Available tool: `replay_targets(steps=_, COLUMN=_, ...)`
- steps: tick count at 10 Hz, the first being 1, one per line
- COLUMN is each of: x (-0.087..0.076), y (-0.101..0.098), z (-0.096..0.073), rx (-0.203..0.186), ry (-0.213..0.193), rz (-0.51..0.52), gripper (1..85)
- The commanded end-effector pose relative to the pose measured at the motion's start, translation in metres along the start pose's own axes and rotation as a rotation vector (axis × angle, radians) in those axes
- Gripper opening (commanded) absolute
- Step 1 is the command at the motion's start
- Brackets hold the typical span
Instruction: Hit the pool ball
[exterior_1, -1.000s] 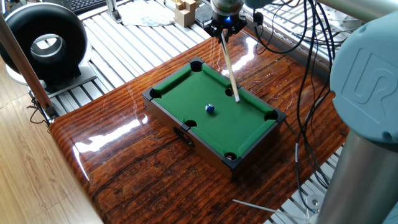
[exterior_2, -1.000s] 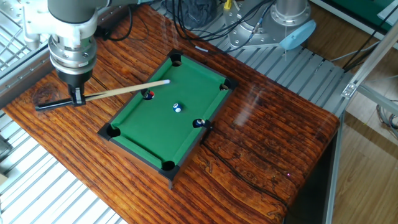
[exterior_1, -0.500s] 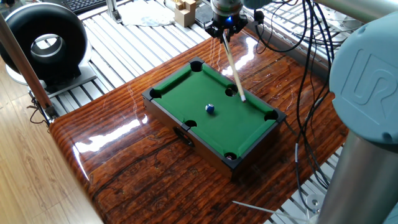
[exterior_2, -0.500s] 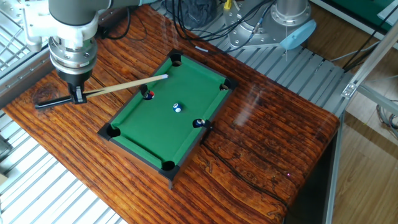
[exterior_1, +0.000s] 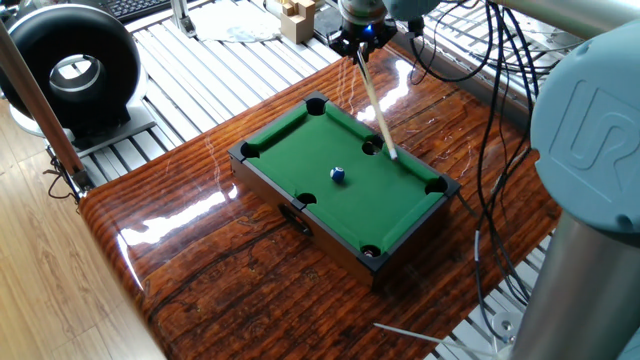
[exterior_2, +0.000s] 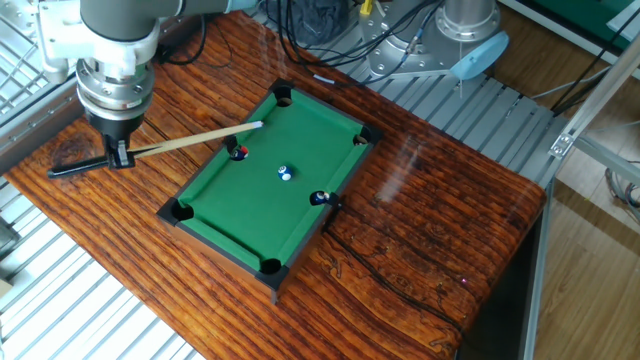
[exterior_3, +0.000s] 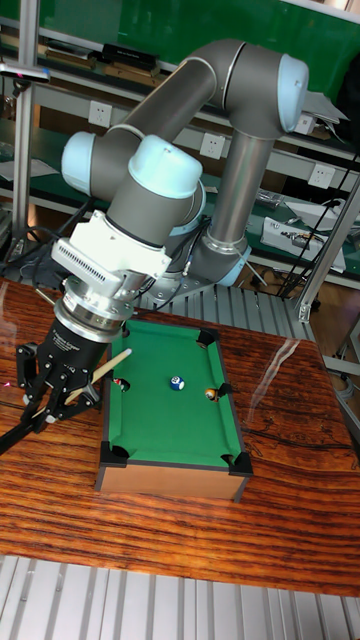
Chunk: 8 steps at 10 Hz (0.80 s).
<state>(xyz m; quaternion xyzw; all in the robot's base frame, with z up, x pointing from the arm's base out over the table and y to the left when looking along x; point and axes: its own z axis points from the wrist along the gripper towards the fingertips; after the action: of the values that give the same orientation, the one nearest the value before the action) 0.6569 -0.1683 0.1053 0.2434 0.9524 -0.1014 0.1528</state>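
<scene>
Pool ball (exterior_2: 286, 173) lies mid-felt, well apart from gripper (exterior_2: 120, 152) clenching cue (exterior_2: 195, 140).

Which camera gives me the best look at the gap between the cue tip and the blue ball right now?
The other fixed view: it looks down on the felt, so the cue tip and the ball show clearly apart. One fixed view also shows the ball, but foreshortens the cue. The tall fixed view shows the ball small, with the end effector covering the middle of the cue.
</scene>
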Motion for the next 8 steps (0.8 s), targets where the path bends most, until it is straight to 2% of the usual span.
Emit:
replay_targets(steps=1, x=0.014, y=0.003, z=0.002, rx=-0.011, ry=0.006, rz=-0.008, gripper=1.0)
replay_targets(steps=2, x=0.014, y=0.003, z=0.005, rx=-0.01, ry=0.01, rz=-0.02, gripper=1.0)
replay_targets(steps=4, x=0.013, y=0.011, z=0.012, rx=-0.044, ry=0.035, rz=-0.013, gripper=1.0)
replay_targets(steps=6, x=0.009, y=0.008, z=0.011, rx=-0.037, ry=0.045, rz=-0.018, gripper=1.0)
replay_targets(steps=7, x=0.007, y=0.012, z=0.009, rx=-0.053, ry=0.06, rz=-0.001, gripper=1.0)
replay_targets(steps=8, x=0.002, y=0.01, z=0.005, rx=-0.044, ry=0.071, rz=-0.002, gripper=1.0)
